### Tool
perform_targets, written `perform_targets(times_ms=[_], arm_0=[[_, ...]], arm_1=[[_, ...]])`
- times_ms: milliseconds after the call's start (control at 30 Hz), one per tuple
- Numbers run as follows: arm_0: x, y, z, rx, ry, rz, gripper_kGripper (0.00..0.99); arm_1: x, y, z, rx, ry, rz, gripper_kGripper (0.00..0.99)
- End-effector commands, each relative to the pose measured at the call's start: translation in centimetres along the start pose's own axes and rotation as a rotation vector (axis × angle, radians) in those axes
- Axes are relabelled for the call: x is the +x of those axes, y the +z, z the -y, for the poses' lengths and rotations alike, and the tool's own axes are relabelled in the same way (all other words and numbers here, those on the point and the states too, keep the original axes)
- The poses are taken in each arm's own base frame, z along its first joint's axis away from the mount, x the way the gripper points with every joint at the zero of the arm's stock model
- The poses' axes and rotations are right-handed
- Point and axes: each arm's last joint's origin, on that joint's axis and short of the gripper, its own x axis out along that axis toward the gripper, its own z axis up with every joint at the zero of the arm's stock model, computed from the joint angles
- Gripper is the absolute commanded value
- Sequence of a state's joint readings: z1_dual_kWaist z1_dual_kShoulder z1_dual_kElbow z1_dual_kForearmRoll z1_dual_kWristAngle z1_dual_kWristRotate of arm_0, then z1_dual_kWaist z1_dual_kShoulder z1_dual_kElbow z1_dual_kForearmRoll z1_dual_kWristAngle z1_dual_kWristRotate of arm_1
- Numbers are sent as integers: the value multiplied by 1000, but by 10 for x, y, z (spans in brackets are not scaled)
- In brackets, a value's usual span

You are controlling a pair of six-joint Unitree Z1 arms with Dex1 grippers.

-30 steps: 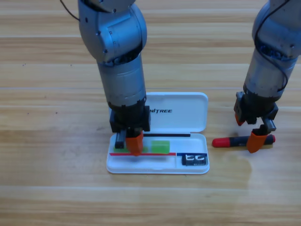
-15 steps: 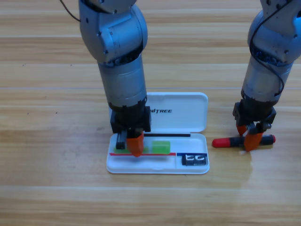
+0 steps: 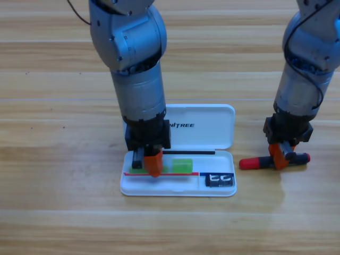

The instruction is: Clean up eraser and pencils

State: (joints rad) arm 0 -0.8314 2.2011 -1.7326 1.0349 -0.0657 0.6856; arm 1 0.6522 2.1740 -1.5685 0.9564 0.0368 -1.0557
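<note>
The white case (image 3: 204, 127) lies open in the middle of the table. My left gripper (image 3: 150, 162) points straight down into its tray, over the left part of the light green pencil (image 3: 182, 166), which lies along the tray. The small dark eraser (image 3: 219, 180) sits in the tray's right-hand compartment. The red-and-black pencil (image 3: 254, 162) lies on the wood just right of the case. My right gripper (image 3: 280, 155) is down on that pencil's middle, shut on it. The red end sticks out to the left and the black end to the right.
The case's lid (image 3: 223, 114) lies flat behind the tray. Both arms stand tall over the table, the left one hiding the tray's back-left corner.
The right gripper's jaws, wide apart around the red-and-black pencil a second ago, have closed on it. The left arm has held still.
</note>
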Motion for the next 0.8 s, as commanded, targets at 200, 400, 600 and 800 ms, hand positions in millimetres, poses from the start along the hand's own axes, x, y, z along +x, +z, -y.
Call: perform_targets(times_ms=[200,400,600,800], arm_0=[[31,6,7,2,-61,-49,990],[33,6,7,0,-64,-53,990],[16,1,9,1,-52,-44,990],[-72,-67,-10,-102,39,40,990]], arm_1=[[-62,-12,-36,26,-73,48,0],[-67,-3,-48,12,-72,55,0],[-66,23,-59,-15,-56,51,0],[-61,60,-62,-31,-60,63,0]])
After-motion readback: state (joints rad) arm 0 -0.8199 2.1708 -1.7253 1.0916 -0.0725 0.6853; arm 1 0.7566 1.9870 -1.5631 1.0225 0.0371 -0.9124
